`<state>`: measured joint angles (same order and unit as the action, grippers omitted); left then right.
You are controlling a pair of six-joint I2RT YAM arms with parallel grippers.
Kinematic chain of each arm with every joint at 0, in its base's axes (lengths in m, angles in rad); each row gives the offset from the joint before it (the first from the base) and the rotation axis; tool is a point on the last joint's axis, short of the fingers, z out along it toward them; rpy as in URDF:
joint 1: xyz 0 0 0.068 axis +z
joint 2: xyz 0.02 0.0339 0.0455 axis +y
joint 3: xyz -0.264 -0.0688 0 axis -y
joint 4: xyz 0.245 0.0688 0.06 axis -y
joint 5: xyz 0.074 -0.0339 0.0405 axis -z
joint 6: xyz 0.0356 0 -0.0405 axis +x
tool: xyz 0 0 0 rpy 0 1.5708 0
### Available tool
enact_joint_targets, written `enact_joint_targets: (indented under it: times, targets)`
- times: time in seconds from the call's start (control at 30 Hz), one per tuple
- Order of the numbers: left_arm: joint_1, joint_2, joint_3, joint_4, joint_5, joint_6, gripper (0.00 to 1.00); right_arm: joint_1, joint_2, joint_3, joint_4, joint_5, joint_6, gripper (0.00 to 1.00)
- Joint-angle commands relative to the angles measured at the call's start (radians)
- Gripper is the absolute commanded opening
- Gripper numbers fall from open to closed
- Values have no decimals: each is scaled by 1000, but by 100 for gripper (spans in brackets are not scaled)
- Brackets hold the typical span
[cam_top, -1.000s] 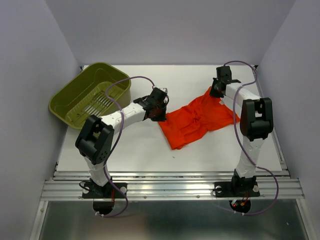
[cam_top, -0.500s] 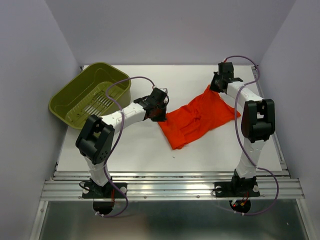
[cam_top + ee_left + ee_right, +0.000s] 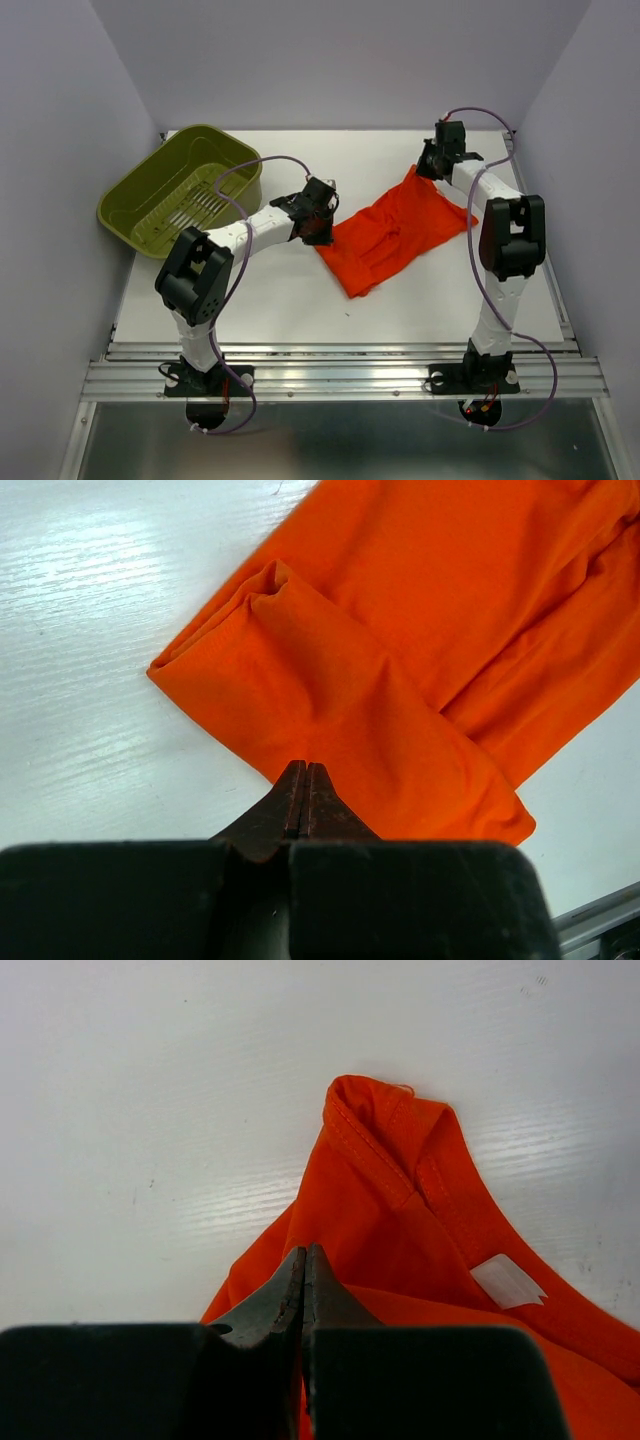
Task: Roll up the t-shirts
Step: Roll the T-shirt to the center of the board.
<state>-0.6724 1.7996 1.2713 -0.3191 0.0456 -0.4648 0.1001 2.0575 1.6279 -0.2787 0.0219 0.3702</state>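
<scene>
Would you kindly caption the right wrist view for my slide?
Right fingers, shut, pinch the orange t-shirt beside its collar, on the white table.

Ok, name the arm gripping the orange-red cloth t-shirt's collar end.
The right fingers, by the t-shirt's collar and white label; the left fingers pinch folded cloth.

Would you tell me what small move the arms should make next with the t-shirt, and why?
Probably open the right tool to let go of the t-shirt and grip it anew: both tools are shut on opposite ends, yet the cloth between them lies folded, too creased to roll.
</scene>
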Motion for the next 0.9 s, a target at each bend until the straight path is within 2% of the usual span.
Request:
enact_joint_targets:
  times: [0.0,0.3,0.37,0.47,0.57,0.67,0.87]
  targets:
    - [0,-9,23,5,4,3,0,9,29,66,46,-14,-2,1]
    - [0,-8,19,3,8,5,0,18,107,150,24,-46,-11,1]
    - [0,-8,20,3,10,3,0,18,134,179,15,-46,-10,8]
    - [0,-6,25,2,13,5,0,18,177,245,-20,-30,-8,28]
    - [0,-14,26,-5,8,3,0,18,167,273,-45,-14,-4,35]
    - [0,-22,25,-5,5,2,0,18,130,257,-51,15,6,36]
    - [0,-28,23,0,8,-2,0,18,-26,75,-44,24,44,33]
